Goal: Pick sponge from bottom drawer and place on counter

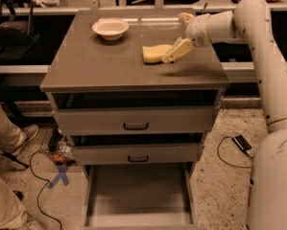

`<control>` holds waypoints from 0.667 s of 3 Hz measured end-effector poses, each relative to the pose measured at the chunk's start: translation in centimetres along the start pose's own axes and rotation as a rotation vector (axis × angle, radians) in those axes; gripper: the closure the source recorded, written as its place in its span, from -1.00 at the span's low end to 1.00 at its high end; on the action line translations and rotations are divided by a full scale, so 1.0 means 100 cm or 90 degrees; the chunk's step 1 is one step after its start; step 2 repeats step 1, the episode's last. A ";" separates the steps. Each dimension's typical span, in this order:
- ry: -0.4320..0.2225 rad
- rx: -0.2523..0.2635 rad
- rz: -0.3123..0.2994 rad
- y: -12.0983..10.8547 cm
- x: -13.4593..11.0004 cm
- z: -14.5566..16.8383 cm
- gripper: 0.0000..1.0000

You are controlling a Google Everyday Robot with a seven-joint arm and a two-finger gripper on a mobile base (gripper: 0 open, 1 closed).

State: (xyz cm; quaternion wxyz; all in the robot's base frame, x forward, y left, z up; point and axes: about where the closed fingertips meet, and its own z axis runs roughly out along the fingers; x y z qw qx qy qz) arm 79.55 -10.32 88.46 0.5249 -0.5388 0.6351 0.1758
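Note:
The pale yellow sponge (154,53) lies flat on the grey-brown counter (95,68), right of centre. My gripper (175,38) is over the counter's back right part, just right of the sponge. It is open: one finger (176,50) slants down with its tip at the sponge's right end, and the other (185,17) points up and back. The bottom drawer (138,195) is pulled far out below, and its grey floor shows nothing in it.
A cream bowl (110,28) stands at the counter's back left. The two upper drawers (136,121) are slightly ajar. A person's legs (4,128) are at the left. Cables, a blue tape cross (60,175) and a black device (241,143) lie on the floor.

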 end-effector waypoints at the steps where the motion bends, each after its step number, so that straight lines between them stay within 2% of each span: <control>1: 0.005 0.052 0.009 -0.009 0.009 -0.042 -1.00; 2: 0.005 0.052 0.009 -0.009 0.009 -0.042 -1.00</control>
